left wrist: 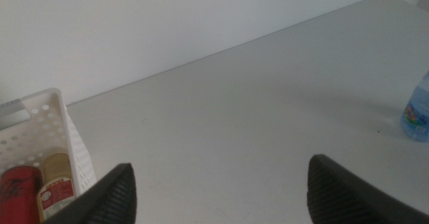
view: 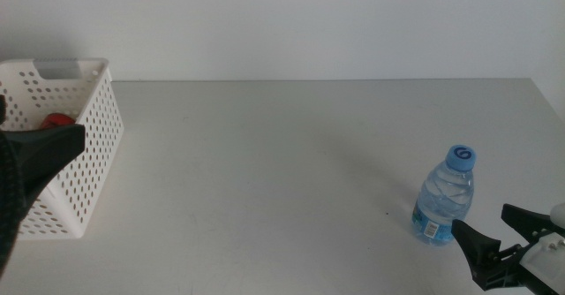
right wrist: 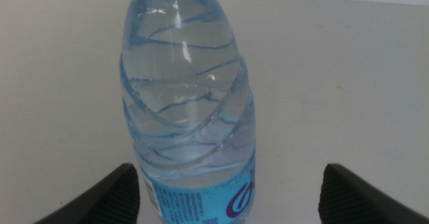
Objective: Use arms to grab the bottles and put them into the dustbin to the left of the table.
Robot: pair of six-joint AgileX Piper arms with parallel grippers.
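The small clear water bottle (view: 446,198) with a blue cap stands upright at the table's front right. My right gripper (view: 484,217) is open just in front of it, at the lower right edge. In the right wrist view the bottle (right wrist: 188,110) stands close ahead of the gripper (right wrist: 229,170), in line with the gap between the two jaws and not touched by them. My left gripper (view: 62,143) is at the far left, over the near side of the white perforated dustbin (view: 88,154). It is open and empty (left wrist: 220,167). In the dustbin lie the red can (left wrist: 17,194) and the yellow-drink bottle (left wrist: 57,184).
The light-grey table (view: 282,171) runs back to a white wall. The dustbin's near wall (left wrist: 74,143) stands just beside my left jaw. The water bottle also shows at the edge of the left wrist view (left wrist: 419,110).
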